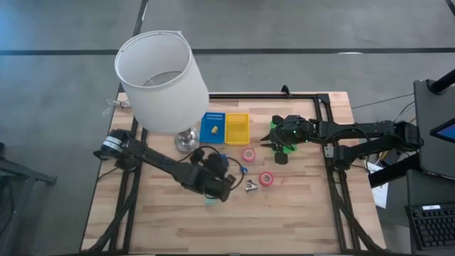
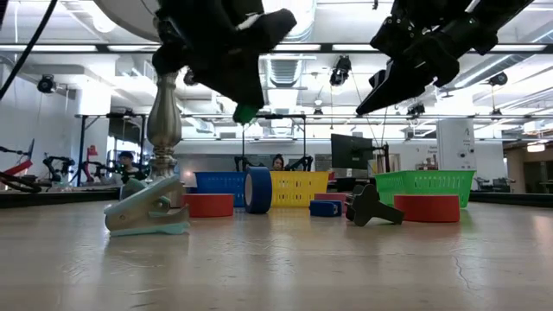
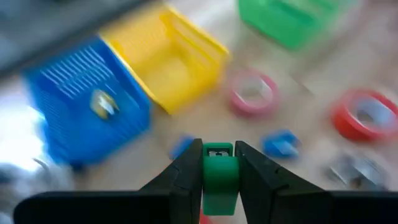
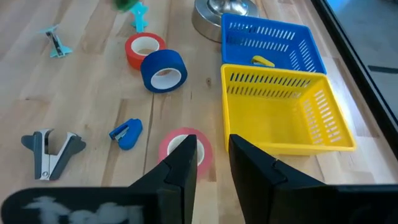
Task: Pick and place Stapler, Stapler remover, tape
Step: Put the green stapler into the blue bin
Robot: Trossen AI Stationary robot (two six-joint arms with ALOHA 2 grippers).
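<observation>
Stapler (image 3: 218,176): green, clamped in our left gripper (image 3: 219,163), lower centre.
Right gripper (image 4: 211,155): narrow, empty, above pink tape (image 4: 185,148).
Advice: we move the stapler over the table.

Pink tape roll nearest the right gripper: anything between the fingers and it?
Nothing visible. The right gripper hangs open just before the pink tape roll, only bare table between; the small blue piece lies aside.

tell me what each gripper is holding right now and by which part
The left gripper pinches a small green plastic piece by its two sides, lifted above the table. The right gripper holds nothing; its fingers stand apart above a pink tape roll.
</observation>
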